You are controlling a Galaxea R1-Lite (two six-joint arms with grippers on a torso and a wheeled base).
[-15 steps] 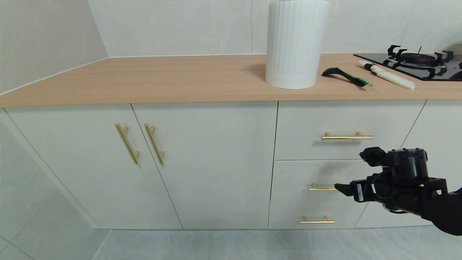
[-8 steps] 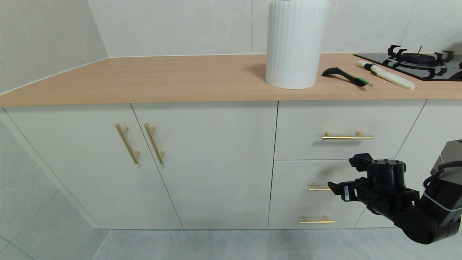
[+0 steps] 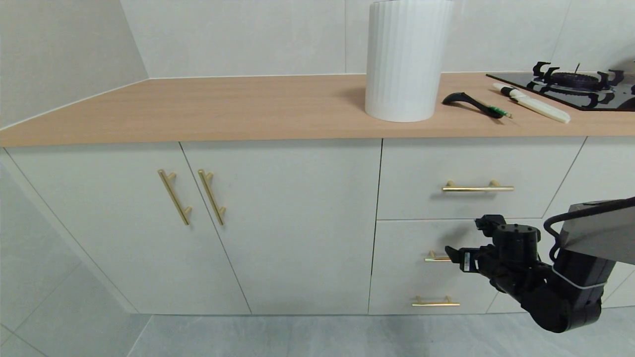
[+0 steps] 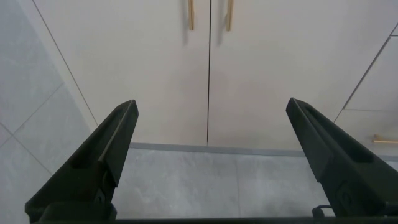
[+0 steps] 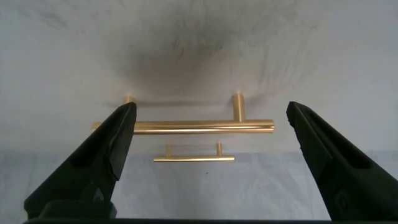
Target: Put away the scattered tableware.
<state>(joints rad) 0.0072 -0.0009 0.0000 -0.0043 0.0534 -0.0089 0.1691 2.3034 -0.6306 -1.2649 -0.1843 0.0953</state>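
black scoop point(image 3: 469, 100) — green-tipped; cream-white knife point(image 3: 533, 105)

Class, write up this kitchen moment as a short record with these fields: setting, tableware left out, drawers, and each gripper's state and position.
Setting: wooden countertop over pale cabinets, with a white ribbed canister and a hob
Tableware out: black utensil and white knife, lying on the countertop between canister and hob
Drawers: three, all shut
Right gripper: open, facing the middle drawer handle, not closed on it
Left gripper: open, empty, facing the cabinet doors low near the floor
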